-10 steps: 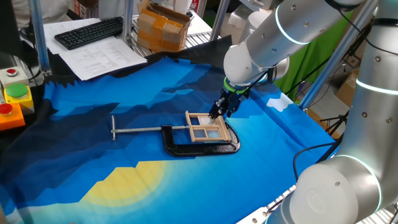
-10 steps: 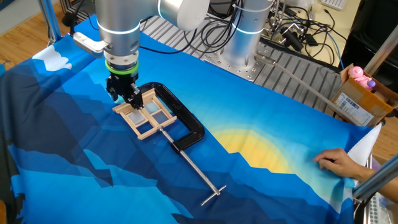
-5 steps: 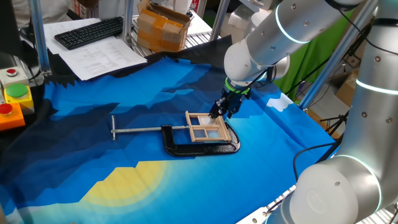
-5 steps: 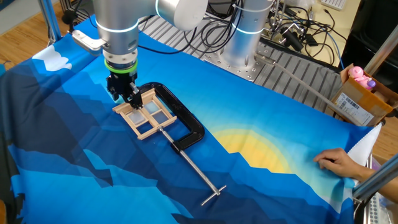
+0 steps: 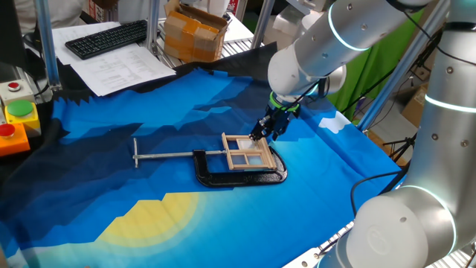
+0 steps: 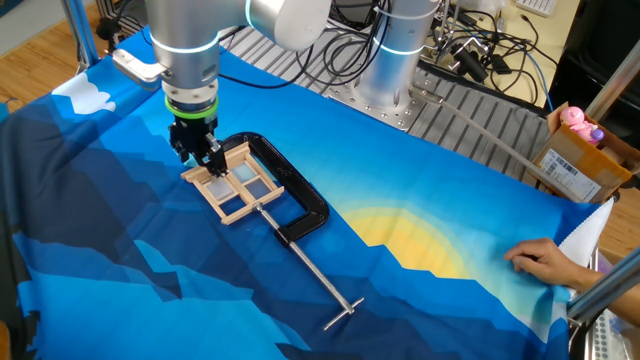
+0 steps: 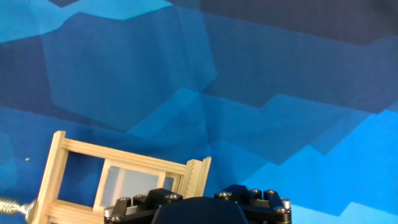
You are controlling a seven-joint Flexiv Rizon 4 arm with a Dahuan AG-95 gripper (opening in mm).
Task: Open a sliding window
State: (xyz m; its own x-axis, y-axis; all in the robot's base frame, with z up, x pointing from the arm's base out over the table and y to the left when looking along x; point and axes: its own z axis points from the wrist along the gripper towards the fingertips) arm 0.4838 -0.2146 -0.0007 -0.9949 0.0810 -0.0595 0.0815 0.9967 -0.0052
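Gripper (image 5: 263, 134) sits at the sliding window's (image 5: 248, 152) far corner, inside a black C-clamp (image 5: 223, 173).

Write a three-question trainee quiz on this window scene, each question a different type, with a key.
1. True or false: the window stands upright on the cloth.
2. What holds the window in place? A) tape B) a black C-clamp C) a hand
3. Fill in: the gripper is at the window's ____ edge, the one away from the clamp's screw bar.

Key: 1. False, it lies flat. 2. B. 3. far.
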